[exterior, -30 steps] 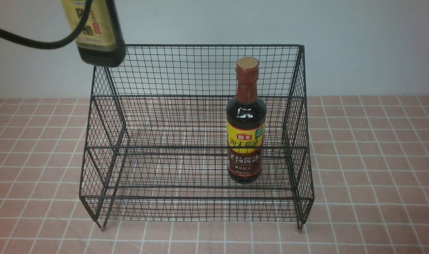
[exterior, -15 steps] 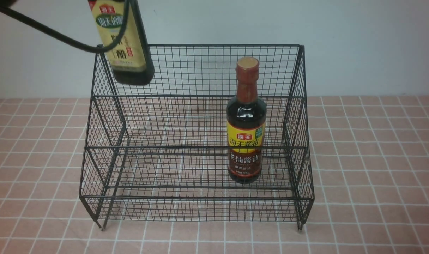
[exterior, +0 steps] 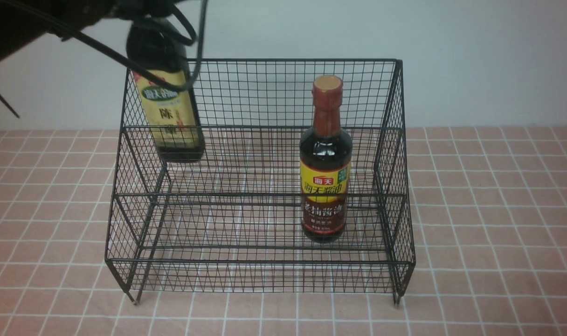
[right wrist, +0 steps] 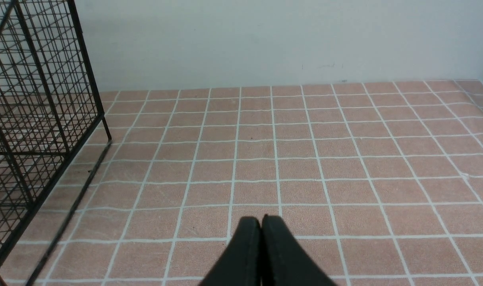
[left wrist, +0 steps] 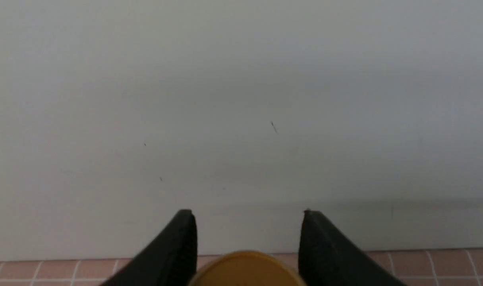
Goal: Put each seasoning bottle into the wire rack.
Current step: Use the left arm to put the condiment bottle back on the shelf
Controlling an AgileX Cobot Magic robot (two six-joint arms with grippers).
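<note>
front view: a black wire rack (exterior: 260, 195) fills the middle of the frame. right of center, a round soy sauce bottle (exterior: 326, 149) stands upright inside; its yellow and brown label reads 海天, 海天酱油, 老抽酱油. toward the upper left, a squarish vinegar bottle (exterior: 168, 105), slightly tilted, hangs over the rack; its beige label shows 海天 on a green oval and 陈醋, partly blurred. one bottle looks placed; the other apparently remains to be lowered and let go.

left wrist view: at bottom center, the left gripper (left wrist: 247, 242) grasps the vinegar bottle around its gold cap (left wrist: 247, 270).

right wrist view: the right gripper (right wrist: 261, 222), bottom center, is clenched on nothing; rack mesh shows at left.
</note>
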